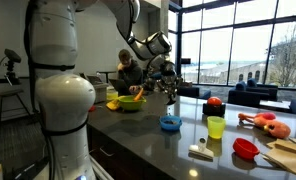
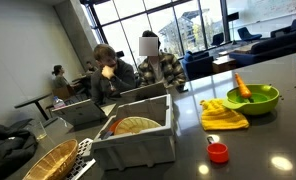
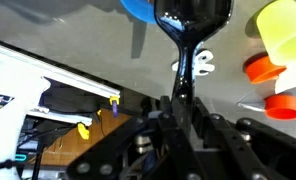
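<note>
In the wrist view my gripper [image 3: 180,108] is shut on the handle of a glossy black spoon [image 3: 191,20], whose bowl points away from the jaws over the dark counter. In an exterior view the gripper [image 1: 171,86] hangs above a blue bowl [image 1: 170,123] with the dark spoon dangling from it. The blue bowl [image 3: 138,8] shows just beyond the spoon's bowl in the wrist view. A yellow cup [image 3: 283,25] stands to its right.
On the counter are a green bowl [image 1: 129,102], a yellow cup [image 1: 216,126], a red bowl [image 1: 246,148], an orange toy [image 1: 266,123] and a folded paper bag [image 1: 288,155]. A grey rack [image 2: 138,135], a yellow cloth [image 2: 224,115] and seated people [image 2: 108,72] show in an exterior view.
</note>
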Controlling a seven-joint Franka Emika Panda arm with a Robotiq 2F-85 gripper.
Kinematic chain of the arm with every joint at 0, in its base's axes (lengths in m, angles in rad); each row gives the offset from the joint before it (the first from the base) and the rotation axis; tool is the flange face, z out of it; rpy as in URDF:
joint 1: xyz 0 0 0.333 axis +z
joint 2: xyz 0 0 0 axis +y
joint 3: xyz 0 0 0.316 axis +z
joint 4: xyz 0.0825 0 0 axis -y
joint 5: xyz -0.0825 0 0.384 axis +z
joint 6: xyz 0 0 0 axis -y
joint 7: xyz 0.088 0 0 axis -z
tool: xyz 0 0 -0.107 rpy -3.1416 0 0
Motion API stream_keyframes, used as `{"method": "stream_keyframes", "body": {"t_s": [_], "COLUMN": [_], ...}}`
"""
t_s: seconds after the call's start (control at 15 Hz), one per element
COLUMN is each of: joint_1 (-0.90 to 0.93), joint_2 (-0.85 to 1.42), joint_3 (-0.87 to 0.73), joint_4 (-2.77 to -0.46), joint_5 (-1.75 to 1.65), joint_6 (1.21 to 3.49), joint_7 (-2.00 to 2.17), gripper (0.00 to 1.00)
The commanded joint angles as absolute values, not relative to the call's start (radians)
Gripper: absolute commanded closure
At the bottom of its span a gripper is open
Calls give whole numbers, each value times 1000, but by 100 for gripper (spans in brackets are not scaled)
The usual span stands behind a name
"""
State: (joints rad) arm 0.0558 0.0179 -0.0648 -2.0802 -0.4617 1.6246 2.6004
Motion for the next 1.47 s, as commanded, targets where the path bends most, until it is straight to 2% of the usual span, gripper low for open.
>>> {"method": "stream_keyframes", "body": {"t_s": [0.0,1.4], "joint_1": [27,-20], "joint_2": [-22,69], "joint_3": [-47,-63], "joint_4": [-2067,-2142], "joint_5": [-485,-406], "joint_6": [1508,1450], "joint_7": [2600,2577], "gripper": [94,94]}}
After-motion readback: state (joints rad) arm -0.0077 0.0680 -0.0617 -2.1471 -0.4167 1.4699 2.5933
